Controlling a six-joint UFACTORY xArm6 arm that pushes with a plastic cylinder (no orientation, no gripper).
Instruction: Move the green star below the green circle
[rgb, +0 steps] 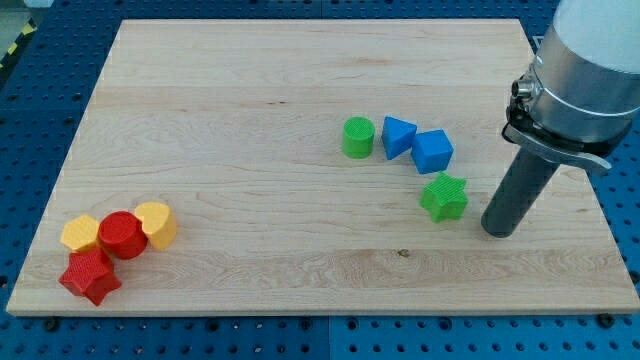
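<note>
The green star (444, 197) lies on the wooden board, just below the blue cube (433, 152) and down to the right of the green circle (356, 137). My tip (498, 230) rests on the board to the right of the star and slightly lower, a short gap away and not touching it. The rod rises from the tip to the arm's grey body at the view's upper right.
A blue triangular block (398, 136) sits between the green circle and the blue cube. At the view's bottom left are two yellow blocks (155, 224) (80, 233), a red cylinder (122, 235) and a red star (89, 277). The board's right edge (590, 190) is near my tip.
</note>
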